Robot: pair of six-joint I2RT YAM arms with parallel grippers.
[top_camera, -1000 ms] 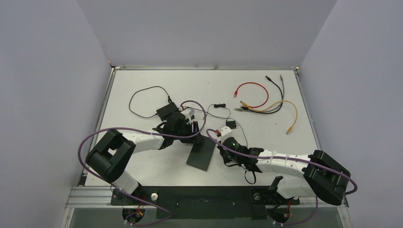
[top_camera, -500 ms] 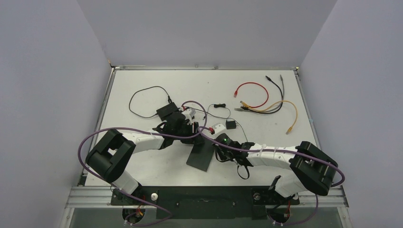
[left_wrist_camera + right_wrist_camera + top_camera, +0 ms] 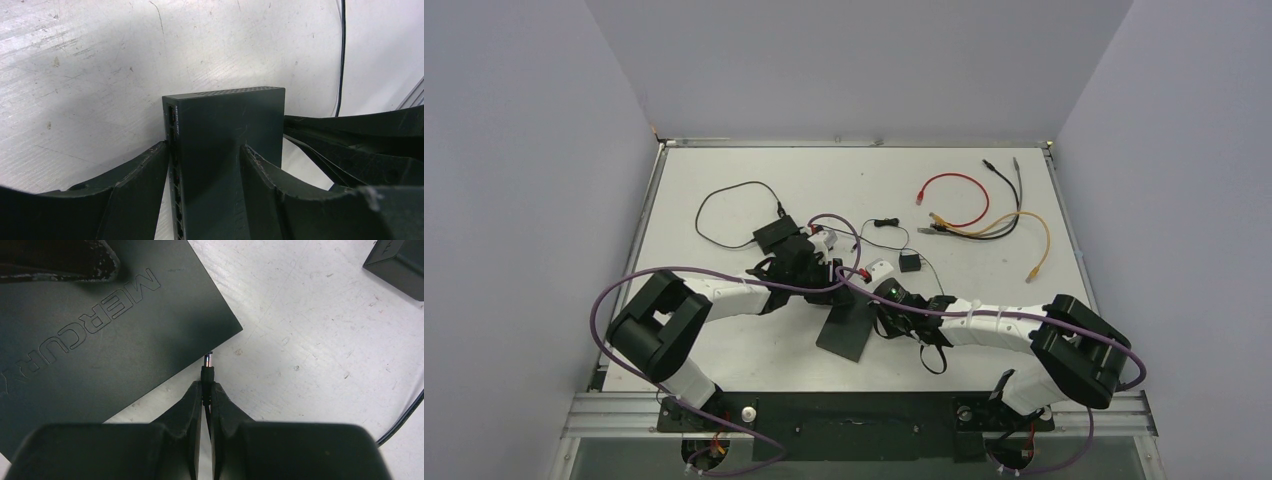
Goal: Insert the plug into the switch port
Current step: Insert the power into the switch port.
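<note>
By my reading the task is about halfway: both grasps are made, and the insertion itself is not yet done. The left gripper (image 3: 205, 150) stands with its jaws about half spread, pressed against the two broad faces of the switch (image 3: 227, 125); from above, the switch looks propped at a tilt on the table (image 3: 724, 170) and does not lie flat. A row of network ports runs down the narrow face of the switch on the left of the left wrist view.

The right gripper (image 3: 206, 390) is pinched almost fully together on the plug (image 3: 207, 369), a small black barrel plug with a metal tip; it grips the plug's rear end, and the thin lead runs back between the fingers. The plug's tip sits just beside the long edge of the switch, near one corner; the whole of the bare metal shows, so it is in no socket.

The socket meant for it is not visible, because the lettered top face of the switch hides that side; whether the tip is level with the socket I cannot tell.

What is left, as I judge it: line the tip up with the socket; push it home while the switch is braced; let go. A black adapter block (image 3: 397, 260) lies well apart from the switch, beyond the plug.
</note>
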